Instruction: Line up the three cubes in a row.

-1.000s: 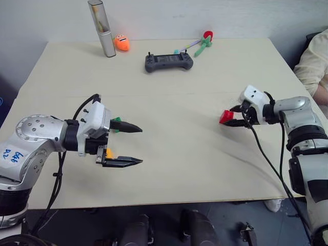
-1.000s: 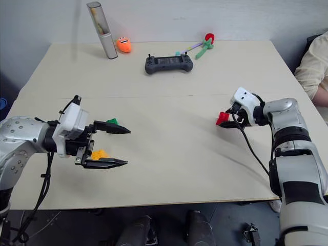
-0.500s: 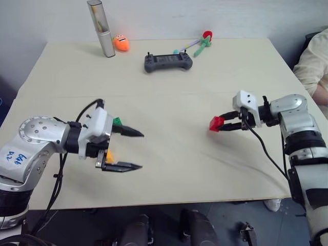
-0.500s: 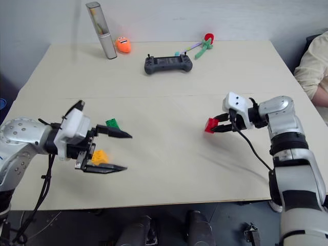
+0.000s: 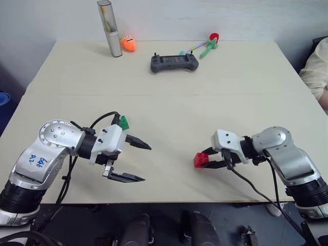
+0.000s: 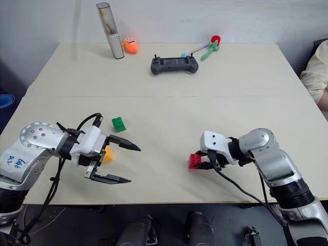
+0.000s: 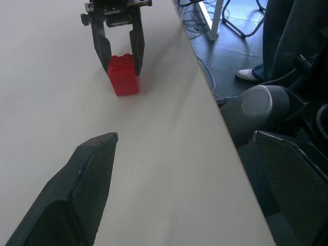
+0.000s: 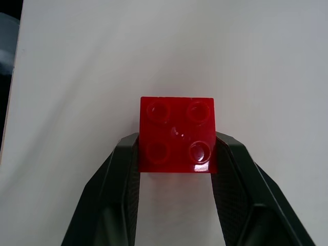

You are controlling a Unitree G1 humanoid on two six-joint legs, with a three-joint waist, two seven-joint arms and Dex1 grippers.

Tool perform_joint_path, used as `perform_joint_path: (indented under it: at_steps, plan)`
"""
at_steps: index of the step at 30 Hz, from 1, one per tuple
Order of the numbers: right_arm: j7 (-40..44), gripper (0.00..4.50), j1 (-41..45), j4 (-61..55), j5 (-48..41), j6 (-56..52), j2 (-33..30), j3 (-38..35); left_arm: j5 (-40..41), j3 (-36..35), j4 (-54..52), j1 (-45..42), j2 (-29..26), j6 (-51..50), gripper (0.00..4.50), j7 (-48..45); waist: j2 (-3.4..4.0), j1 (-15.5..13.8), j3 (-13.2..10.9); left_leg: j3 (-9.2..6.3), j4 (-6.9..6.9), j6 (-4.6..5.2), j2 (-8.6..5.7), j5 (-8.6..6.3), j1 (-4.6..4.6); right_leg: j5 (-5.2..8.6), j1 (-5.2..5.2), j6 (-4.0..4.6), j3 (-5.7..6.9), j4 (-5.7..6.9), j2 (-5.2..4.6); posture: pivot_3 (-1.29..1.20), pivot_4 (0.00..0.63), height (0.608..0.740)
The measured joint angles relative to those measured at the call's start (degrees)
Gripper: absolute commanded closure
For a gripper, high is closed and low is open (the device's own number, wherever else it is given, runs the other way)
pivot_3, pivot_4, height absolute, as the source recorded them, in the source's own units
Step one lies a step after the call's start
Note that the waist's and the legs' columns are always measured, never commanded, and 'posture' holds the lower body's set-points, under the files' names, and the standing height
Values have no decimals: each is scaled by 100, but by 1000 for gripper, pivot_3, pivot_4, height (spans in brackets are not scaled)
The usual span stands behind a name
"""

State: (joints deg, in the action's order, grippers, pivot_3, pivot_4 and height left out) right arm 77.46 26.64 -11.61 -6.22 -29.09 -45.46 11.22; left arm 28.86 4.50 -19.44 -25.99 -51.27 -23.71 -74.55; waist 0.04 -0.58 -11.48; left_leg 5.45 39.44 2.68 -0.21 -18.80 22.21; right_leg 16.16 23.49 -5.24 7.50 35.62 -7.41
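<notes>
Cubes lie spread across the near half of the pale worktop (image 6: 169, 97). The red cube (image 6: 195, 161) sits near the front edge, right of centre, clamped between the two black fingers of the right tool (image 6: 204, 161); the right wrist view shows its four studs facing the camera and a finger pressed against each side (image 8: 123, 169). Whether its base touches the worktop or hangs just above it cannot be told. The green cube (image 6: 119, 123) rests on the worktop on the left side, further from the front edge than the left tool (image 6: 124, 163) and not touching it. The yellow-orange cube (image 6: 107, 155) lies just beside the left tool's body, partly hidden behind it, between the green cube and the front edge. The left tool has its fingers spread wide apart with nothing between them, pointing across toward the red cube, which stands well apart from it; the left wrist view looks along those spread fingers (image 7: 87, 179) to the red cube in the other tool's grip. The green and yellow-orange cubes are near each other, while the red one is well off to the right. At the far edge of the worktop lie a grey game controller (image 6: 174, 64), an orange toy (image 6: 130, 46), a tall silver cylinder (image 6: 110, 31) and a green-stemmed toy flower (image 6: 207, 47). A person's sleeve (image 6: 315, 72) shows at the right edge.
</notes>
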Motion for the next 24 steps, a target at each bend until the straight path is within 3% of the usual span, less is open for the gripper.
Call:
perform_joint_path:
  at_steps: [9,16,23,24]
  plan:
    - [-230,3036,-286,-245,-109,309,17,109,-54,64,115,-182,136,-4,0,3,-3,-9,1,1,0,3,-1,1,0,0,-2,-1,2,-2,1,0,150,740]
    - [-187,3036,-294,160,-110,1364,75,178,-90,64,191,-233,154,-1,0,10,-3,-8,2,1,0,3,0,1,-1,0,-2,0,2,-1,4,0,150,740]
    - [-149,599,-100,619,-179,1243,76,276,-95,60,193,-221,155,-2,0,32,-4,-19,2,0,2,5,-1,2,0,0,-3,0,2,-1,2,0,150,740]
    - [-146,452,-71,617,-196,1218,76,276,-95,60,193,-221,154,-2,0,36,-4,-18,2,0,2,5,-1,2,0,0,-3,0,2,-1,1,0,150,740]
